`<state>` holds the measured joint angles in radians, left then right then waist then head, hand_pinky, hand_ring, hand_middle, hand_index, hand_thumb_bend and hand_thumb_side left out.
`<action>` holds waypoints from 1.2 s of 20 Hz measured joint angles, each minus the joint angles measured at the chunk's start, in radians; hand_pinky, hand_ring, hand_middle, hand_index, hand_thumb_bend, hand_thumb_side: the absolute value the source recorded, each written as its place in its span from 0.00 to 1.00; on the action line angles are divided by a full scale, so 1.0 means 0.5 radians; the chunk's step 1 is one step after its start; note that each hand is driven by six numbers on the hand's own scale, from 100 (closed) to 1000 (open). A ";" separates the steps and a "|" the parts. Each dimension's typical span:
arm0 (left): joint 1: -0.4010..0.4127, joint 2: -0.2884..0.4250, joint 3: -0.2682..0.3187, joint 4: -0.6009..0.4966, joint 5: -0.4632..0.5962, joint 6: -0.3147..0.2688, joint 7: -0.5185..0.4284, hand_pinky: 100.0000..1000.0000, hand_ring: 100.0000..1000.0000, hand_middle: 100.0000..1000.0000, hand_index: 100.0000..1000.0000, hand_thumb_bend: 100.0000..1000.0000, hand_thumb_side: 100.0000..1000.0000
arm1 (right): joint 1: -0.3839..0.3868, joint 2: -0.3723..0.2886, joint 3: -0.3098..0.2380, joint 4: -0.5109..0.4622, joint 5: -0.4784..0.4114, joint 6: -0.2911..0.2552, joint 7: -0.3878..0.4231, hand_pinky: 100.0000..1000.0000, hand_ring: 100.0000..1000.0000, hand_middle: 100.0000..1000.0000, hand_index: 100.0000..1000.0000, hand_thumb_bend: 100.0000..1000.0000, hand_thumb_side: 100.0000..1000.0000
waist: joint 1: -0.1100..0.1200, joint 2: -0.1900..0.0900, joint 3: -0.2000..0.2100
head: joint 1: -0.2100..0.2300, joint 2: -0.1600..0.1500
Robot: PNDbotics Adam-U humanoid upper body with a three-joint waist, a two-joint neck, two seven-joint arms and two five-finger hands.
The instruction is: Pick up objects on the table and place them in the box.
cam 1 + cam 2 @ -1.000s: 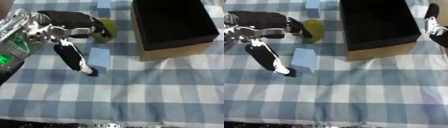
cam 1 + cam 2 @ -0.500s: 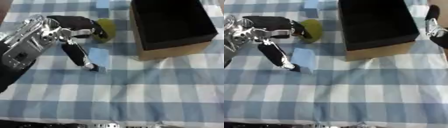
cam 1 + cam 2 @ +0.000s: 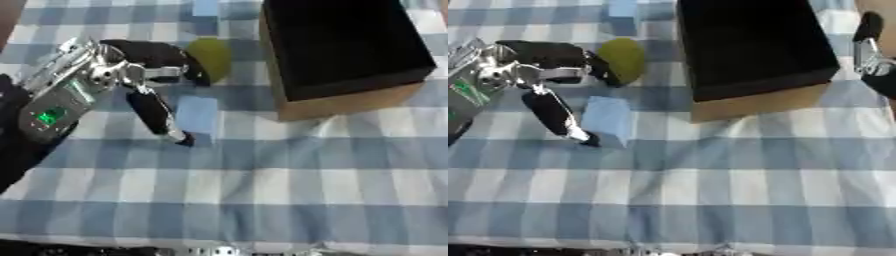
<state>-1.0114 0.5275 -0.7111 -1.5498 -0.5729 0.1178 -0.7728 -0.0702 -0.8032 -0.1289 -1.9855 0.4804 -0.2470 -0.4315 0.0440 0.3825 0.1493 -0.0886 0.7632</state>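
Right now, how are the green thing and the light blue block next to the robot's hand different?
The green object is rounded and olive-yellow; the light blue block is flat-faced and boxy. The green object lies at the left hand's fingertips, farther up the table; the block sits nearer, beside the hand's thumb. Both rest on the checked cloth, outside the black box.

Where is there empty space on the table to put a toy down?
The near half of the checked tablecloth, below the blue block and the box, is bare. It is crowded at the far left, where the left hand sits by the green ball.
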 measured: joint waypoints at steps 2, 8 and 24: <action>0.004 -0.007 -0.010 0.028 -0.020 -0.013 -0.006 0.86 0.82 0.73 0.86 0.59 0.36 | 0.000 0.009 0.000 0.000 -0.005 0.000 0.000 0.88 0.97 0.57 0.89 0.00 0.41 | 0.000 0.000 -0.002 | 0.000 0.000; 0.022 -0.067 -0.012 0.149 -0.094 -0.049 0.028 0.81 0.77 0.67 0.81 0.48 0.36 | 0.001 0.025 0.000 0.000 -0.018 0.000 0.003 0.88 0.98 0.56 0.89 0.00 0.41 | 0.000 0.000 -0.006 | 0.005 0.000; 0.041 0.118 0.078 -0.462 0.160 0.077 0.029 0.71 0.67 0.56 0.72 0.07 0.34 | 0.062 0.049 -0.014 0.000 -0.033 0.015 0.011 0.89 0.98 0.56 0.89 0.00 0.41 | 0.000 0.000 0.005 | -0.011 0.000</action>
<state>-0.9909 0.5866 -0.6719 -1.7807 -0.4926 0.1565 -0.7582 -0.0389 -0.7789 -0.1359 -1.9855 0.4641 -0.2397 -0.4258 0.0440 0.3825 0.1519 -0.0942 0.7634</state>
